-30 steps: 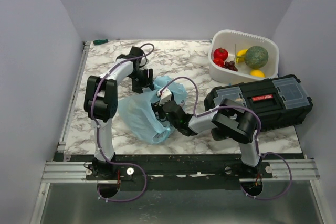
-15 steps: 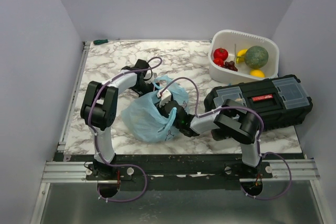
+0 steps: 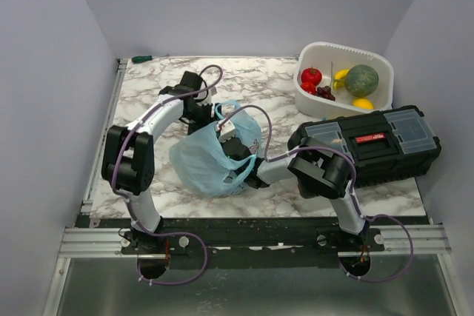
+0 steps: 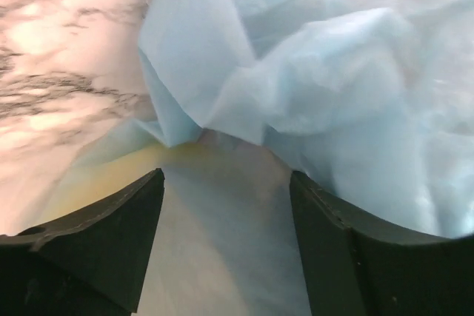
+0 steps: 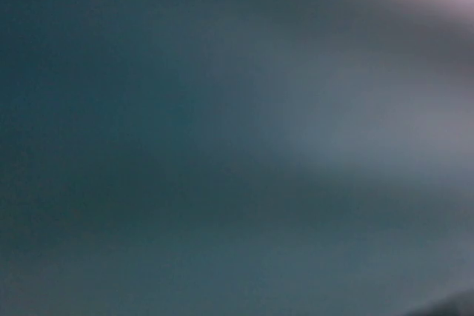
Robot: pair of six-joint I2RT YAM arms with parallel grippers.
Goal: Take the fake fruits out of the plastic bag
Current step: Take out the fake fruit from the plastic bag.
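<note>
Left gripper (image 4: 226,177) spread wide, plastic bag (image 4: 333,94) film between fingers. Top view: right gripper (image 3: 229,133) pushed into bag. Its wrist view is blue blur, grip unreadable.

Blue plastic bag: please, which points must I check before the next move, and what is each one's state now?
1. The left pincer open, plastic bag film between its fingers: ok.
2. The right pincer at the bag's mouth, open or shut: cannot tell.
3. Fruit left inside the bag: cannot tell.
4. The white tub holds tomato, banana, melon: ok.
5. The black toolbox lies apart from the bag: ok.
</note>
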